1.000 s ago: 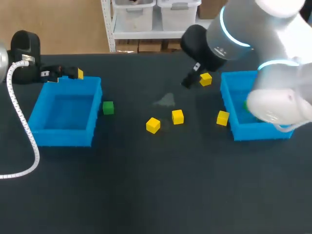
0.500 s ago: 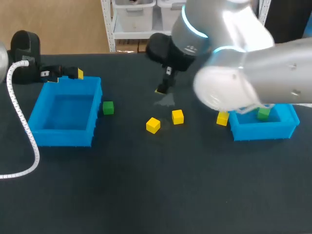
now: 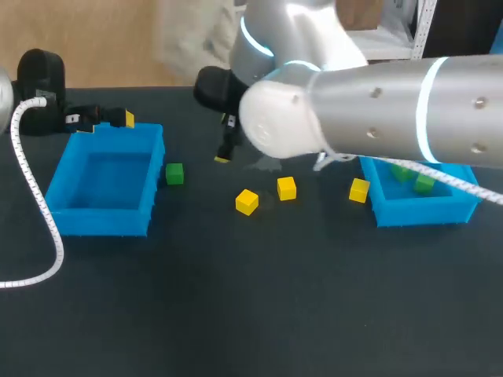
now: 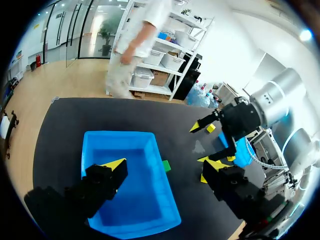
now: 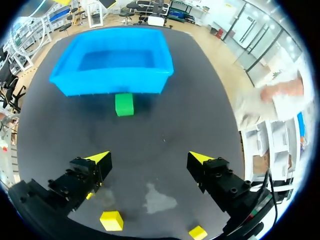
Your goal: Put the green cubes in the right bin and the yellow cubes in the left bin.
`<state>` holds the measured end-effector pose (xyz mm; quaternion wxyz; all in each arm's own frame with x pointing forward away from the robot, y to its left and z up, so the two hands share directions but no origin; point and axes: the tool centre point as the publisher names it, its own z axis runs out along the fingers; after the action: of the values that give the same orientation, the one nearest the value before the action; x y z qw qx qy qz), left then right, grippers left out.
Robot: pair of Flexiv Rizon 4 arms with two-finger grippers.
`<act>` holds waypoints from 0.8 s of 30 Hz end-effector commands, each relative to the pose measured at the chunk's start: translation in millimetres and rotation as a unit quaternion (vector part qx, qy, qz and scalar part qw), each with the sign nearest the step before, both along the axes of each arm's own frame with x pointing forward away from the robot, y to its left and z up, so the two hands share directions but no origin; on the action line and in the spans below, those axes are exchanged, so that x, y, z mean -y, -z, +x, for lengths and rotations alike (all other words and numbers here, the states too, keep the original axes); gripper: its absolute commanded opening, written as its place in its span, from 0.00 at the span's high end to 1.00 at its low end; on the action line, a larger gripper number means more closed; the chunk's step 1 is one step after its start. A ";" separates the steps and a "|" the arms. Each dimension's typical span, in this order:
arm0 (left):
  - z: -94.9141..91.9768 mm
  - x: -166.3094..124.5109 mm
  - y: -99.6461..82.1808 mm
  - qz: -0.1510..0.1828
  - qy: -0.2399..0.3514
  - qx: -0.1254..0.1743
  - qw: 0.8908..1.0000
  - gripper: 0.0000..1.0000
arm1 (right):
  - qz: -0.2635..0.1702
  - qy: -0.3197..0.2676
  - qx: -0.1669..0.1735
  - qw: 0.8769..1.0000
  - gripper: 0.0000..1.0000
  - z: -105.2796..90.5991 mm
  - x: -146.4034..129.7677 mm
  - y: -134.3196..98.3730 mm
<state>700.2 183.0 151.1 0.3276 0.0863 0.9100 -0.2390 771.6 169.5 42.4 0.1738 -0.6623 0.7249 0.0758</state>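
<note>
Now right gripper [image 5: 148,158] spread and empty, green cube [image 5: 124,105] ahead of it, just beside left bin [image 5: 115,82], four yellow cubes [image 3: 286,188] mid-table, left gripper [image 4: 165,164] spread, empty, at left bin's far edge, two green cubes [image 3: 424,184] in right bin [image 3: 416,210].

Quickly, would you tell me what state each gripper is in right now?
Left gripper: open, holding nothing.
Right gripper: open, holding nothing.

The dark matte surface [image 3: 236,298] carries a left blue plastic bin [image 3: 102,224] and a right blue plastic bin [image 3: 416,212]. A small green cube [image 3: 174,173] sits just beside the left bin. Four yellow cubes [image 3: 247,202] [image 3: 287,188] [image 3: 359,190] lie between the bins, the rightmost just beside the right one.
</note>
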 end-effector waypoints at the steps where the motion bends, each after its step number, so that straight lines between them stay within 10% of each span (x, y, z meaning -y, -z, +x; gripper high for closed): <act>1: -0.3 -1.3 1.1 -0.003 0.002 0.002 1.000 0.00 | -0.001 -0.011 -0.027 1.000 0.00 4.9 -15.6 5.5; 24: -0.3 -1.3 1.1 -0.003 0.002 0.002 1.000 0.00 | 0.049 -0.004 -0.043 0.998 0.00 -9.9 -53.3 23.0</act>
<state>700.2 183.0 151.1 0.3276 0.0863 0.9100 -0.2390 767.4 225.1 21.1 0.1681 -0.6532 0.7246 0.1417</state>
